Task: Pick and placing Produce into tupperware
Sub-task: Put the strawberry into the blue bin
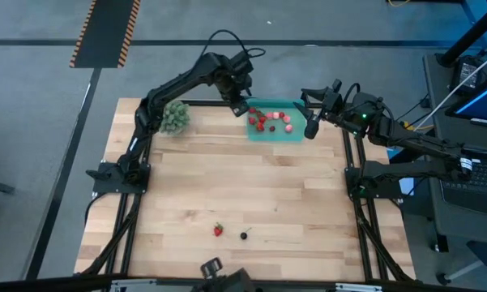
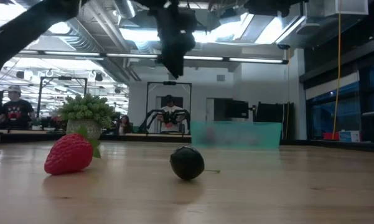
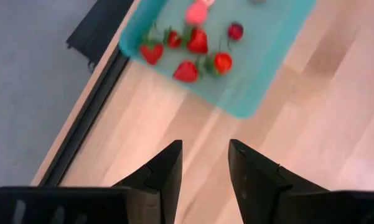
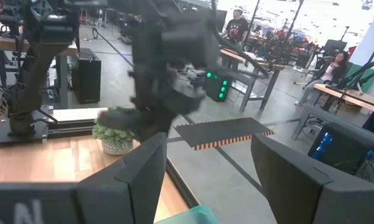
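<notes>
The teal tupperware tray [image 1: 288, 136] sits near the table's far edge and holds several red and pink fruit pieces [image 1: 267, 119]. My left gripper [image 1: 240, 104] hovers open and empty above the tray's far left corner; its wrist view looks down on the tray [image 3: 267, 56] and its strawberries [image 3: 198, 42]. My right gripper [image 1: 311, 123] is open and empty just off the tray's right edge. One red strawberry [image 1: 218, 230] [image 2: 68, 154] and one dark berry [image 1: 244, 236] [image 2: 187, 163] lie on the table near its near edge.
A bushy green leafy clump [image 1: 176, 118] [image 2: 86, 112] stands at the far left of the table, beside the left arm. The arms' frames run along both side edges. Bare wood [image 1: 251, 182] lies between the tray and the two loose fruits. People sit in the room behind.
</notes>
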Controlling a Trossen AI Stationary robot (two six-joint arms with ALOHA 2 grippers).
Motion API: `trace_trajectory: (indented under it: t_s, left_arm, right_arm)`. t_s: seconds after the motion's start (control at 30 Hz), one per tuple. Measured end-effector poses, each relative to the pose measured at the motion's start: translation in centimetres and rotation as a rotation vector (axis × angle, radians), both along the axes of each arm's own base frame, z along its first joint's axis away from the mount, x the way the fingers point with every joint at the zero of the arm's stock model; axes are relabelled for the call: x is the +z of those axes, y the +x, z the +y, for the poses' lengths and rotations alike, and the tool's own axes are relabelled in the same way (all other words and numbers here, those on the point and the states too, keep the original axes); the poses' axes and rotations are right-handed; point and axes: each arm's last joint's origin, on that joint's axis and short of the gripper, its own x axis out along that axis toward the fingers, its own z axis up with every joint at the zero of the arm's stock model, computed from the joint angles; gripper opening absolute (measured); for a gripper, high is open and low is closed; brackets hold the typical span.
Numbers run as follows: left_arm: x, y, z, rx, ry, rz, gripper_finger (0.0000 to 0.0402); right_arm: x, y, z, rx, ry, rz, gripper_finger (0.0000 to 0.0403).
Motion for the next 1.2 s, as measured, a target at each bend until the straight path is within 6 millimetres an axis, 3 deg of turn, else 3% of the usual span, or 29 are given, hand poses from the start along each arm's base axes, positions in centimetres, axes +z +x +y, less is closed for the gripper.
trace_trajectory:
  t_s: [0.43, 0.6, 0.87, 1.2]
  left_arm:
    - [5.2, -2.4, -9.3, -0.152, 0.124, 0.093, 0.0124]
    - [6.2, -4.7, -13.2, -0.179, 0.107, 0.085, 0.0124]
    - [4.5, -9.5, -17.4, -0.074, 0.091, 0.134, 0.0124]
    - [-0.9, -13.6, -22.2, -0.040, 0.037, 0.122, 0.0124]
  right_arm:
    - [-0.1, 0.1, 0.2, 0.039, 0.094, -0.040, 0.0236]
    - [-0.2, 0.2, 0.4, 0.117, 0.099, -0.035, 0.0236]
    - [-0.3, 0.2, 0.4, 0.142, 0.105, -0.023, 0.0236]
    - [-0.8, 0.2, 0.4, 0.137, 0.148, 0.012, 0.0236]
